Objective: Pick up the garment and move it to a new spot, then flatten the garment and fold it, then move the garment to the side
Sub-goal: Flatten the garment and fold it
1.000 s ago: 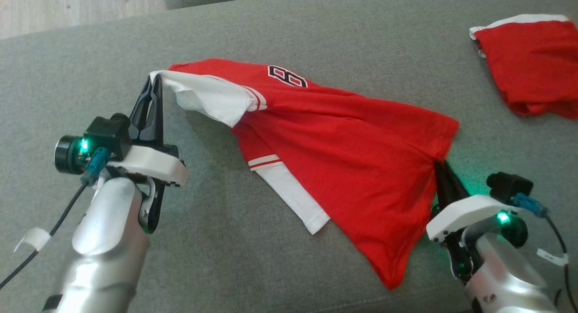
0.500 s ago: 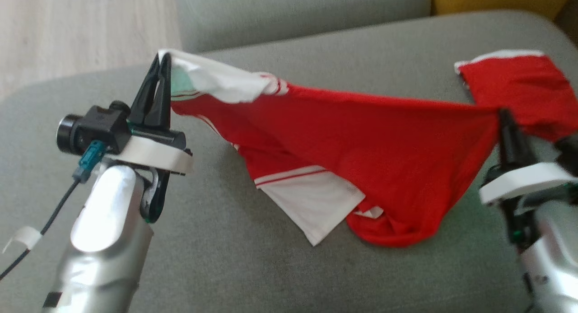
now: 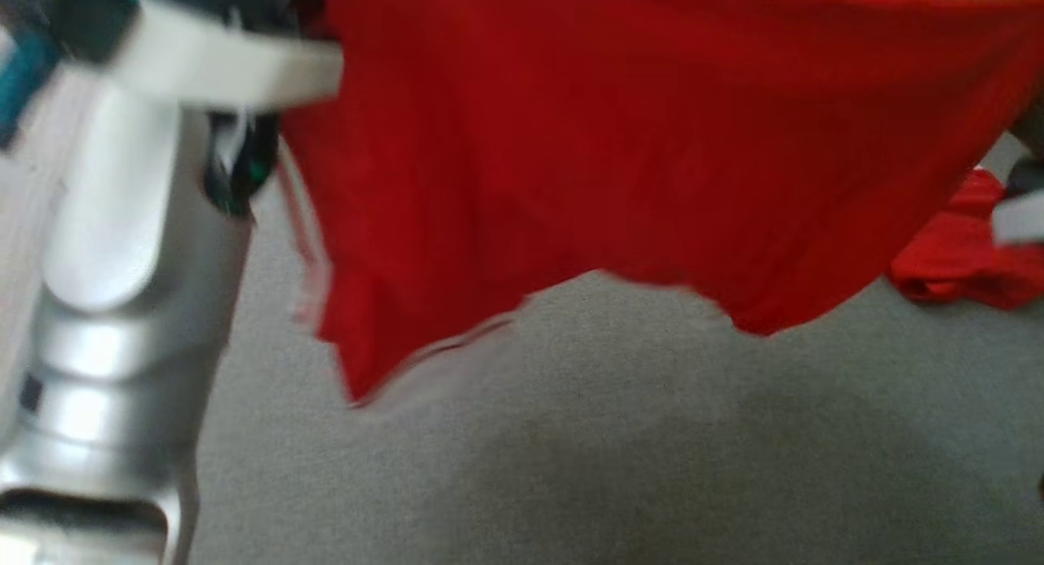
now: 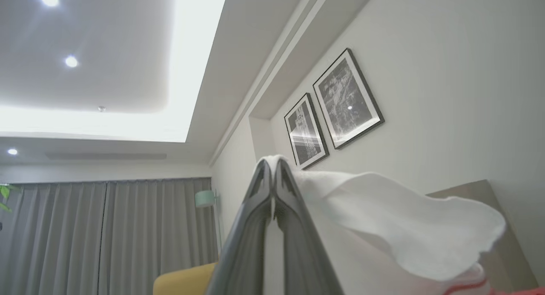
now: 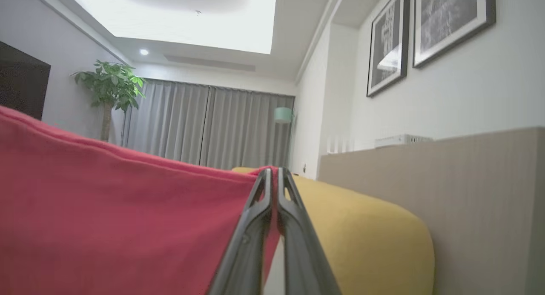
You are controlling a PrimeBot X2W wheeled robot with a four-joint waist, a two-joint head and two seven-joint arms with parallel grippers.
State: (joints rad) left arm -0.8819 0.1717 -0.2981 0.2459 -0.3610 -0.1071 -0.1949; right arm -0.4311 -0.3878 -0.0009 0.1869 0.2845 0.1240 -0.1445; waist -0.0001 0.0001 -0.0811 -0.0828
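The garment [image 3: 620, 149], a red jersey with white sleeves, hangs lifted above the grey cushion [image 3: 571, 451], its lower edge off the surface. In the left wrist view my left gripper [image 4: 272, 167] is shut on a white sleeve [image 4: 383, 218], fingers pointing up toward the ceiling. In the right wrist view my right gripper [image 5: 272, 173] is shut on the red hem [image 5: 127, 218]. The head view is blurred and shows my left forearm [image 3: 122, 288] at the left, beside the cloth.
A second red garment [image 3: 954, 255] lies bunched on the cushion at the right. A yellow cushion [image 5: 366, 227] sits behind the right gripper. Walls with framed pictures [image 4: 336, 107], curtains and a plant [image 5: 110, 86] stand beyond.
Both grippers have lifted the garment high off the cushion. The right gripper closed on the hem. The head camera has shifted, so the picture is blurred.
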